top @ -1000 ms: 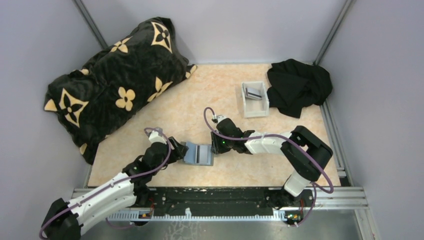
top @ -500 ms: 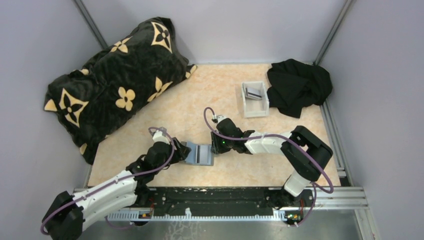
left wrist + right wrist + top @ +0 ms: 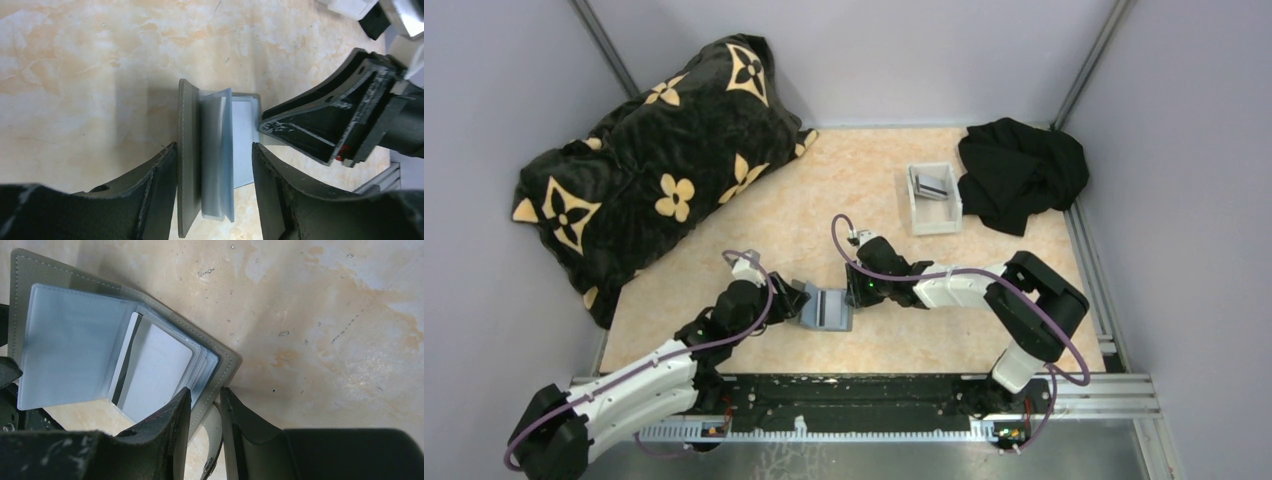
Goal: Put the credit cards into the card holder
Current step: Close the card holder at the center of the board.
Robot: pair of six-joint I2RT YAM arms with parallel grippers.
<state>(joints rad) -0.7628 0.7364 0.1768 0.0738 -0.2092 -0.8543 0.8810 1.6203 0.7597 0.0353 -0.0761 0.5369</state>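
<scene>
The grey card holder (image 3: 826, 308) lies half open near the table's front. My right gripper (image 3: 856, 292) is shut on its right edge; in the right wrist view (image 3: 205, 390) the stitched cover (image 3: 220, 357) sits between the jaws. A silvery credit card (image 3: 155, 371) with a dark stripe sits in a clear sleeve. My left gripper (image 3: 794, 300) is open and straddles the raised left cover (image 3: 189, 150) and sleeves (image 3: 220, 150). Its left finger is against the cover and its right finger is apart. More credit cards (image 3: 934, 184) lie in the white tray.
The white tray (image 3: 936, 222) stands at the back right, beside a black cloth (image 3: 1022, 172). A large black pillow with tan flowers (image 3: 659, 150) fills the back left. Grey walls close in the table.
My left gripper has moved right, up to the card holder. Its left cover now stands more upright between the fingers. The right gripper has stayed put.
</scene>
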